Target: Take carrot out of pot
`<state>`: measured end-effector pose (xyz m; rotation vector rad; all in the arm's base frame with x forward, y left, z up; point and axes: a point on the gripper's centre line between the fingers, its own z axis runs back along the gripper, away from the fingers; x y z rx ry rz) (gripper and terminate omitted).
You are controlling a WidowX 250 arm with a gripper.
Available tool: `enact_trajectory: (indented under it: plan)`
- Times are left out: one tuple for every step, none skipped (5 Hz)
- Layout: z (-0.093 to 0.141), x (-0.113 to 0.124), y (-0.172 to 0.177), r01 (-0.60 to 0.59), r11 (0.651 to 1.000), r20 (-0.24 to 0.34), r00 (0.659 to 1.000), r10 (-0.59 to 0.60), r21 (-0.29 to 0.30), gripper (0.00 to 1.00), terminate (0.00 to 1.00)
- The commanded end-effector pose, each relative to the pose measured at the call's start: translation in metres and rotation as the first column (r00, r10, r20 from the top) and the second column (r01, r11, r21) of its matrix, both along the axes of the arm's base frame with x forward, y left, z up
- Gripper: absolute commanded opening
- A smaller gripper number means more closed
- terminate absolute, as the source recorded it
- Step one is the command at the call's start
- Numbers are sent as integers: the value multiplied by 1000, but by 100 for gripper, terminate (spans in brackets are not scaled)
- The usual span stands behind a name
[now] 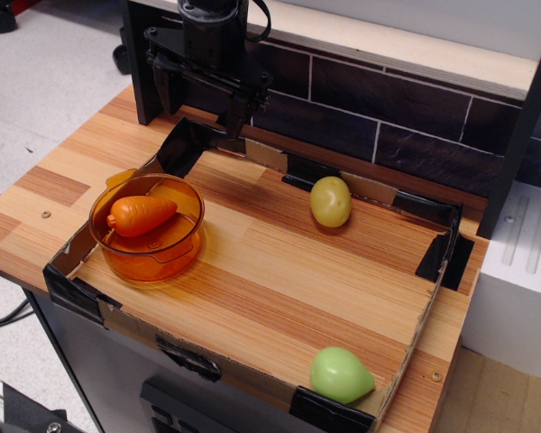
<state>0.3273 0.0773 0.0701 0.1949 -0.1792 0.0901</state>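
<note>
Wooden surface point(279, 271) carries the pot point(149, 227) at its left edge with the carrot point(141, 215) inside, untouched, while the gripper point(203, 99) hangs over the back-left corner, jaws spread and empty.

The black gripper point(201, 101) hangs from a dark wrist, pointing down, well behind and above the pot point(148, 225) and apart from it. Its two fingers point(235, 113) stand spread, holding nothing.
</note>
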Motion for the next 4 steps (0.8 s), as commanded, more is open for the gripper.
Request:
enact_trajectory:
  plan:
    - [0,0,0,0,1000,0,1000,0,0,100,0]
    - [19,-14,2,100,994,-12,995,-101,-36,100,0]
    - [37,-37,12,205,977,-22,978,-207,-63,100,0]
    - [48,-55,25,261,959,-65,961,-269,-109,100,0]
